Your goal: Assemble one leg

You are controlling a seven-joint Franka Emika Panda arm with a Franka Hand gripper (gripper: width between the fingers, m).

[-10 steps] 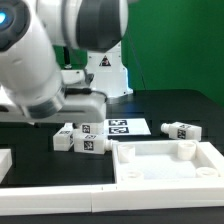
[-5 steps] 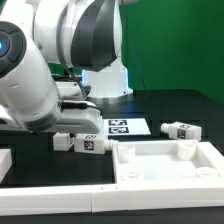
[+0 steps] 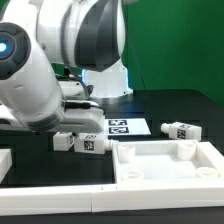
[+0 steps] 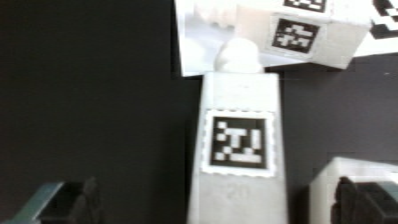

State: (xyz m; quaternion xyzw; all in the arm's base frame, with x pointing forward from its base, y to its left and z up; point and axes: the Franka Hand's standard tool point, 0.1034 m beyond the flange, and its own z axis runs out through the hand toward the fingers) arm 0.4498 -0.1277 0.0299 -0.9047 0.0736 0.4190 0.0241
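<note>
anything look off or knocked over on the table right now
Nothing broken or spilled. The leg between the open fingers lies on its side, its tip seemingly reaching the marker board. Another leg lies apart, near the panel.

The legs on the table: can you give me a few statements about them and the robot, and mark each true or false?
1. The gripper holds a leg in the air. False: the gripper is open, and the leg lies on the table between its fingers.
2. A lone leg lies to the exterior view's right of the marker board. True.
3. A leg stands in the panel. False: no leg is in it.
4. The leg between the fingers bears a black-and-white tag. True.
</note>
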